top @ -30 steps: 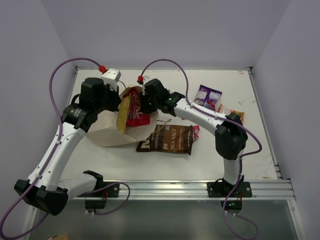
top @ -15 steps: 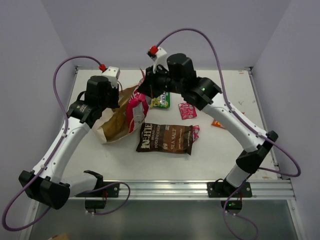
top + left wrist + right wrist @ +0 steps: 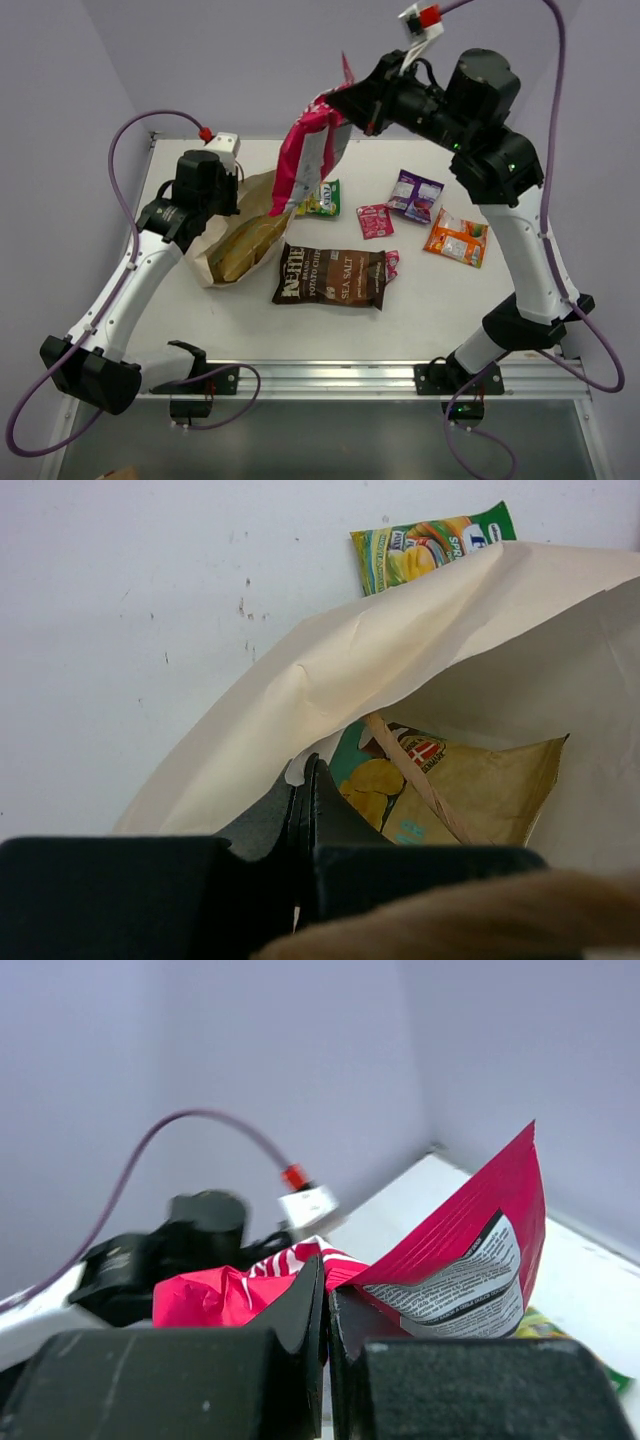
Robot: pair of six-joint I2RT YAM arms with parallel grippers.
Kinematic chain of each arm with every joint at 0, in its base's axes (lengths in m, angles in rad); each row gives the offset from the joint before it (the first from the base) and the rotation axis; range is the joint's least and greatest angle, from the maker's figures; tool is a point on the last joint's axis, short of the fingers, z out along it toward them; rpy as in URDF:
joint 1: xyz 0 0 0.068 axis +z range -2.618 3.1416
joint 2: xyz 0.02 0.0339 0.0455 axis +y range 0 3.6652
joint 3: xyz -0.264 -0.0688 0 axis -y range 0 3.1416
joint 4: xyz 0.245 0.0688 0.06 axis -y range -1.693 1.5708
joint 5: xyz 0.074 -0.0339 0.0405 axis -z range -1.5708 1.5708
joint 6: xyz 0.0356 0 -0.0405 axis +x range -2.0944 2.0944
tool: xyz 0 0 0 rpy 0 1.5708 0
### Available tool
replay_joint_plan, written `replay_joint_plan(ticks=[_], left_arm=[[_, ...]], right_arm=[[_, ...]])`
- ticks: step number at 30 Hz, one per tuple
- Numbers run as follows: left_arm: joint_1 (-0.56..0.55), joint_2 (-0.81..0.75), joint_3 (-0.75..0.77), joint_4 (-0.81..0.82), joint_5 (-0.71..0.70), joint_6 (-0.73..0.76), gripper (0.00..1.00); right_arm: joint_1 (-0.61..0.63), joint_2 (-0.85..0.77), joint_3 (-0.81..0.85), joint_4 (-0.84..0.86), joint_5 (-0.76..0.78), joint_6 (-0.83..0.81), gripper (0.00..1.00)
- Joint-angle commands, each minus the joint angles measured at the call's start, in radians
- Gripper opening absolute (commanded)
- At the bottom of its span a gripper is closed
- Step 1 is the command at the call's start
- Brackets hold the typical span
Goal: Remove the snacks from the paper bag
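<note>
White counter (image 3: 440,310), lavender walls on three sides. Right gripper (image 3: 352,100) is high above the back edge, clenched on the top corner of the red bag (image 3: 305,165). The bag hangs in the air, long axis steeply tilted, low end toward the paper bag (image 3: 203,260) mouth. It hides part of the green packet (image 3: 325,200). Right wrist view is blurred.

Paper bag lies on its side at left, mouth facing right. Left gripper (image 3: 303,780) is clamped on its rim. The tan bag (image 3: 245,240) is wholly inside, far end hidden.

Chip bag (image 3: 332,277) lies flat at centre, long axis left-right, covering most of a small pink thing at its right end. Pink (image 3: 375,220), purple (image 3: 416,194) and orange (image 3: 457,237) packets are apart at back right. Bare counter along the front edge.
</note>
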Motion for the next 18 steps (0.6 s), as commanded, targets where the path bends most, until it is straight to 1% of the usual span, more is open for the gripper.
replay_joint_plan(ticks=[1, 3, 4, 7, 10, 12, 13, 14, 16, 17, 18], left_arm=[[0.008, 0.004, 0.02, -0.05, -0.04, 0.002, 0.0], [0.008, 0.0, 0.012, -0.05, -0.04, 0.002, 0.0], [0.008, -0.002, 0.009, -0.05, -0.04, 0.003, 0.0], [0.008, -0.005, 0.011, -0.056, -0.042, 0.003, 0.0], [0.008, -0.011, 0.009, -0.054, -0.037, 0.005, 0.0], [0.008, -0.013, 0.008, -0.054, -0.026, 0.005, 0.0], [0.008, -0.014, 0.009, -0.054, -0.023, 0.005, 0.0], [0.008, -0.014, 0.008, -0.053, -0.016, 0.005, 0.0], [0.008, -0.016, 0.009, -0.051, -0.006, 0.005, 0.0], [0.008, -0.016, 0.009, -0.051, -0.006, 0.005, 0.0], [0.008, -0.016, 0.011, -0.051, -0.006, 0.008, 0.0]], right_arm=[[-0.147, -0.063, -0.027, 0.048, 0.045, 0.032, 0.0], [-0.197, -0.066, -0.053, 0.056, 0.062, 0.033, 0.0], [-0.244, -0.056, -0.076, 0.056, 0.071, 0.037, 0.0], [-0.327, -0.022, -0.108, 0.068, 0.062, 0.058, 0.0], [-0.381, 0.07, -0.114, 0.094, 0.03, 0.075, 0.0], [-0.393, 0.176, -0.069, 0.12, 0.012, 0.081, 0.0], [-0.402, 0.218, -0.018, 0.129, -0.001, 0.086, 0.0], [-0.407, 0.307, 0.014, 0.152, -0.013, 0.093, 0.0], [-0.418, 0.392, 0.094, 0.182, -0.073, 0.121, 0.0], [-0.422, 0.426, 0.1, 0.206, -0.094, 0.13, 0.0], [-0.431, 0.468, 0.093, 0.272, -0.14, 0.145, 0.0]])
